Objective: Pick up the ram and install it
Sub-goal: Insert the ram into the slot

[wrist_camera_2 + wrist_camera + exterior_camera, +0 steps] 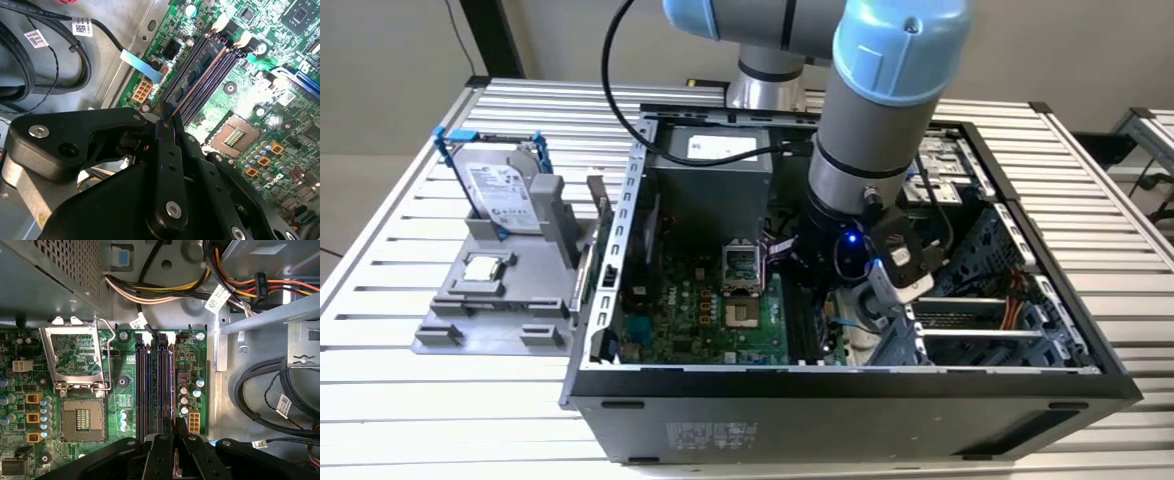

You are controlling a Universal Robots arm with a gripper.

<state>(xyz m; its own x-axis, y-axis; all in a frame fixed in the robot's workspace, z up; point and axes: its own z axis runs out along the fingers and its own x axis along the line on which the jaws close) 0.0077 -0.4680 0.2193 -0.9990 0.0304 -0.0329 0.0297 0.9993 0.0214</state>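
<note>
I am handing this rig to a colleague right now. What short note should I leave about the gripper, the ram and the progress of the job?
Gripper: inside the open computer case, low over the motherboard, shut on the ram.
Ram: picked up and held on edge, lined up along the memory slots beside the empty processor socket.
Done: the pick-up and the carry into the case.
Left: I cannot tell whether the ram is seated in its slot; the gripper has not let go.
Untouched on the grey stand outside the case: the hard drive and the processor chip.
</note>
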